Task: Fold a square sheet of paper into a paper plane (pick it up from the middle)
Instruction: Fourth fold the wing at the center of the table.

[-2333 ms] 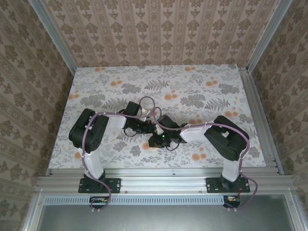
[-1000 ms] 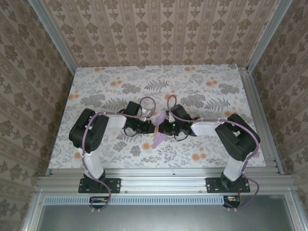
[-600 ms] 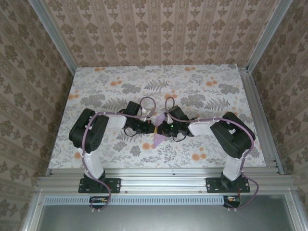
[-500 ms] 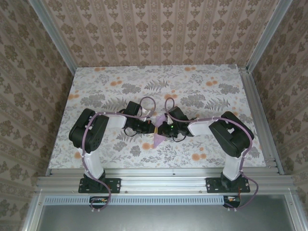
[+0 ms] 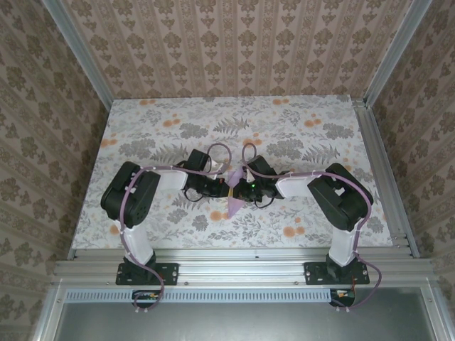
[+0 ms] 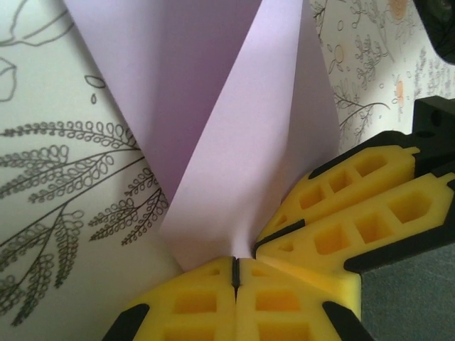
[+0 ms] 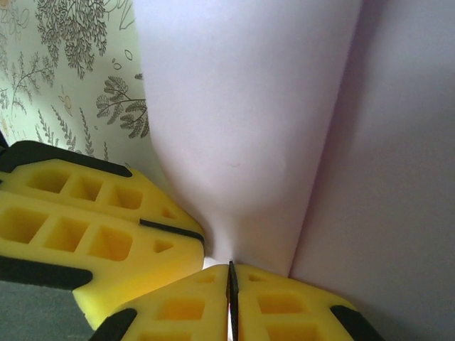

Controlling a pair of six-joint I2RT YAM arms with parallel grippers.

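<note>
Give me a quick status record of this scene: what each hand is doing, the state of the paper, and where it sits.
left hand: shut on paper, pinched at the fingertips
right hand: part open at the paper, fingertips close beside the left hand's
paper: lavender, folded with a visible crease, pointed end toward the arm bases
location: middle of the floral tablecloth, between the two arms

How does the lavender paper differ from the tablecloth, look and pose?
The lavender paper is plain; the tablecloth is floral-printed. The paper is creased into angled panels; the tablecloth lies flat. The paper is pinched by the shut left gripper, with the right gripper part open at it; the tablecloth is ungripped. Both are pale.
</note>
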